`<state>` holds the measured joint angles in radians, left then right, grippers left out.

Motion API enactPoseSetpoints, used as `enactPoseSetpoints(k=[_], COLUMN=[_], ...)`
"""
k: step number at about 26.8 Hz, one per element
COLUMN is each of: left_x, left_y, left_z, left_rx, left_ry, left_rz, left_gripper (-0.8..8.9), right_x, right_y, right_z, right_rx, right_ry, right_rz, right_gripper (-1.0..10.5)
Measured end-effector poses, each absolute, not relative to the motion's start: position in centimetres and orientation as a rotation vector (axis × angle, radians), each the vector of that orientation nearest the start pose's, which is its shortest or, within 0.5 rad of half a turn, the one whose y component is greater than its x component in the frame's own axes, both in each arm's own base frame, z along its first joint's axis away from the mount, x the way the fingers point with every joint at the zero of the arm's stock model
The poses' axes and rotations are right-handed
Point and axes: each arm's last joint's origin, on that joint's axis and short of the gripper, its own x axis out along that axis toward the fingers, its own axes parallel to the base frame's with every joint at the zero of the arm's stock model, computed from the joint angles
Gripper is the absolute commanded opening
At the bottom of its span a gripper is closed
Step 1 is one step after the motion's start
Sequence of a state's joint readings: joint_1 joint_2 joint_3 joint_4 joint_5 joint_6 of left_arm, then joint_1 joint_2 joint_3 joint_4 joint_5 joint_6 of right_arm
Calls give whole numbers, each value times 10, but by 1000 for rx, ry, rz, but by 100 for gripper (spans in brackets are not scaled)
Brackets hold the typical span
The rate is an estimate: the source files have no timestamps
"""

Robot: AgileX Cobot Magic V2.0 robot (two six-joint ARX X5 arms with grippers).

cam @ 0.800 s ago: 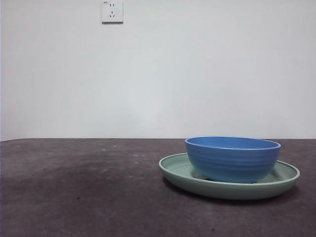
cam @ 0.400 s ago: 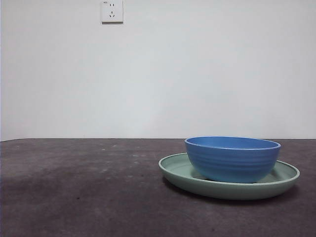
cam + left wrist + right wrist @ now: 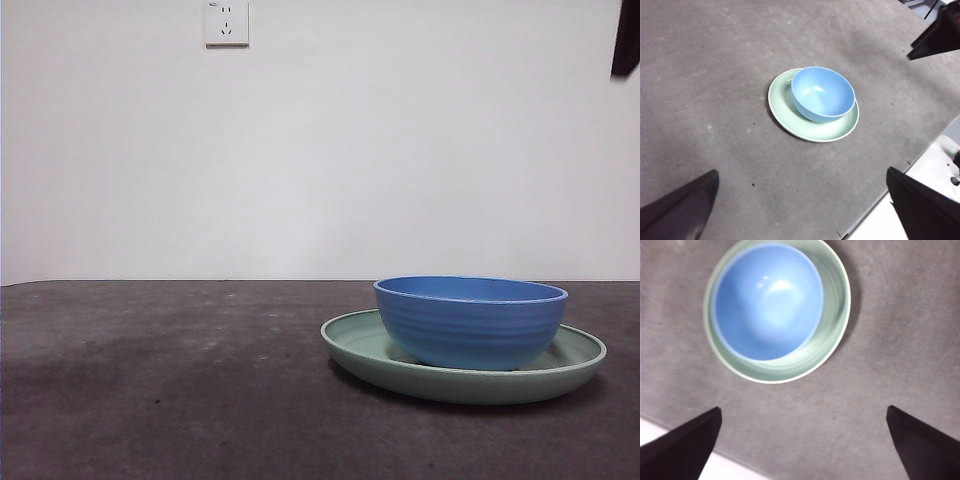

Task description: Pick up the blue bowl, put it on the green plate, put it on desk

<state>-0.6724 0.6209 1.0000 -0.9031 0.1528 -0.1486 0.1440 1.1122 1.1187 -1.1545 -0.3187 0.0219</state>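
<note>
You had the desk (image 3: 180, 390) spread wide beneath both arms, dark grey-brown and mottled, and it carried everything else in the scene. On it lay the green plate (image 3: 352, 345), flat and shallow, with its raised rim partly showing in the left wrist view (image 3: 782, 114) and in the right wrist view (image 3: 836, 315). The blue bowl (image 3: 470, 322) stood upright inside that plate, not centred but pushed toward one side of it, so that a broad crescent of green showed on the other side; you could see its hollow from above in the left wrist view (image 3: 822, 93) and in the right wrist view (image 3: 767, 302). Your right gripper (image 3: 802, 450) hung above the desk with its jaws spread wide apart and nothing between them; the plate and bowl lay ahead of its jaws, well clear of both tips. Your left gripper (image 3: 802, 210) was also parted wide and empty, held farther back from the stack, with bare desk between its jaws and the plate. In the front view only a black tip (image 3: 626, 40) showed at the upper right corner, high above the bowl, and you could not tell from that view alone which arm it belonged to.
</note>
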Motion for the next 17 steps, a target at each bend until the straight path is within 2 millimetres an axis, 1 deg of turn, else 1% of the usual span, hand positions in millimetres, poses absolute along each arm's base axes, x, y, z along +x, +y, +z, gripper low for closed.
enactPoseSetpoints(k=[4, 7, 11, 14, 17], left_x=[71, 71, 71, 71, 71], left_y=[-62, -62, -62, -62, -62], left_z=[355, 355, 355, 355, 355], left_rx=[2, 2, 2, 2, 2], left_ry=[580, 580, 580, 580, 580], left_rz=[-764, -764, -764, -764, -764], left_gripper=[684, 684, 684, 684, 684], right_x=[209, 228, 247, 261, 272], right_y=[37, 40, 42, 43, 44], right_z=[294, 276, 257, 237, 223], right_rx=[51, 39, 36, 0, -2], right_ry=[1248, 1312, 1356, 1427, 1439], right_rz=[338, 333, 333, 286, 283], right_gripper=[537, 537, 537, 537, 537])
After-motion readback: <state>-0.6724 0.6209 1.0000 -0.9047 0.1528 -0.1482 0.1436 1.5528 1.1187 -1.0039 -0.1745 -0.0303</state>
